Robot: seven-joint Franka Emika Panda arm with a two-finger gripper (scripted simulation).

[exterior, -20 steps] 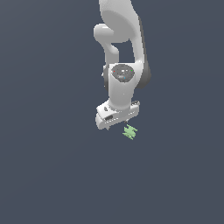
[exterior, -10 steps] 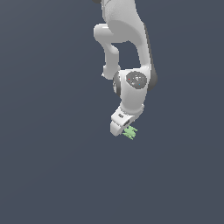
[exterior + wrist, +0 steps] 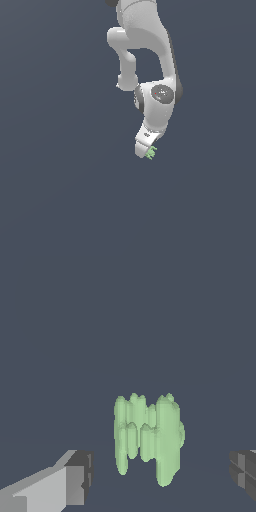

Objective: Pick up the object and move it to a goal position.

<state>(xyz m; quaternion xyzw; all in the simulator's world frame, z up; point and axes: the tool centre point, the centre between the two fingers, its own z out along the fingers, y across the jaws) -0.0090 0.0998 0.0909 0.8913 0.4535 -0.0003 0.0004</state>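
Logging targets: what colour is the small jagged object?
Light green object, clearest in the wrist view, sitting between the open fingers.

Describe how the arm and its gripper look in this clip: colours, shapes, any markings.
The arm is glossy white with rounded, bulbous links and dark grey bands at the joints; one joint carries a round grey cap with small coloured dots. The gripper is a white block. In the wrist view its fingers are boxy, light grey with dark grey tips. No cables show.
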